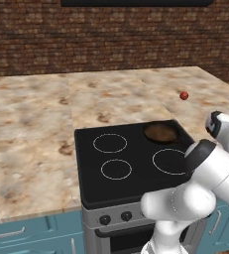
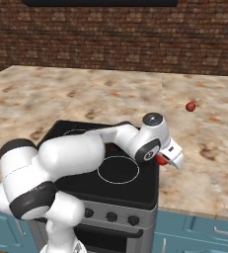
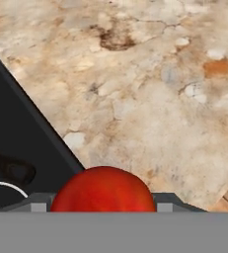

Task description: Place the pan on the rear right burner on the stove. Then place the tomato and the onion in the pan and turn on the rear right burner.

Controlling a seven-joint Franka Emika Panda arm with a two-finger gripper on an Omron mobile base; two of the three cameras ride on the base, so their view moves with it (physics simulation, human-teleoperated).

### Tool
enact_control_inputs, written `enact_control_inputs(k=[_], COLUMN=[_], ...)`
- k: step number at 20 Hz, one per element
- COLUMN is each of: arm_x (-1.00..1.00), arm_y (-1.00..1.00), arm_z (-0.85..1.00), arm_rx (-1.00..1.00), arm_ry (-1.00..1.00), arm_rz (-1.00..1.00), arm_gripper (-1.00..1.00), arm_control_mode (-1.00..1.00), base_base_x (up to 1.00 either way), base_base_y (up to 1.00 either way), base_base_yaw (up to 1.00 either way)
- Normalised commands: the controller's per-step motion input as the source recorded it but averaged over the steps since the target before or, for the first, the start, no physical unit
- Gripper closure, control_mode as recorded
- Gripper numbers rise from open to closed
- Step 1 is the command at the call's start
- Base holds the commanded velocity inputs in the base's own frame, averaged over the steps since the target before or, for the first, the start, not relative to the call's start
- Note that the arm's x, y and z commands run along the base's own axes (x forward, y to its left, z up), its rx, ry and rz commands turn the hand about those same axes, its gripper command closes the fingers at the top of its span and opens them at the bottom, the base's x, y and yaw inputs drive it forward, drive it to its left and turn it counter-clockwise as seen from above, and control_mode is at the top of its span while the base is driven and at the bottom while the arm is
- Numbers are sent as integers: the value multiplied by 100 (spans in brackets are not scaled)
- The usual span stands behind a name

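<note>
The pan (image 1: pixel 160 132) sits on the rear right burner of the stove (image 1: pixel 131 186), in the middle right of the left base view, so that step looks done. Its handle seems to point toward the front, but I cannot tell for sure.

The claw (image 2: pixel 166 159) is at the middle right of the right base view, over the tabletop (image 2: pixel 204 163) just beside the stove's edge. It holds the tomato (image 3: pixel 103 190) between its fingers, likely to carry it to the pan. The tomato is round, so it has no long side.

The onion (image 1: pixel 184 95) lies alone on the tabletop, upper right, well apart from the pan.
</note>
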Motion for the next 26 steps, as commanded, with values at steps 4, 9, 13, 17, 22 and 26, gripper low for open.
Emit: enact_control_inputs(k=[4, 9, 13, 17, 22, 26], arm_x=[31, 43, 37, 34, 38, 38], arm_y=[19, 28, 39, 42, 51, 40], arm_z=[50, 36, 17, 9, 5, 0], arm_rx=[0, 0, 0, 0, 0, -1], arm_ry=[-9, -2, 0, 0, 0, 0], arm_rz=[10, 10, 9, 9, 11, 8], arm_gripper=[100, 100, 100, 100, 100, 100], arm_control_mode=[-100, -100, -100, -100, -100, -100], base_base_x=[0, 0, 0, 0, 0, 0], base_base_y=[0, 0, 0, 0, 0, 0], base_base_yaw=[0, 0, 0, 0, 0, 0])
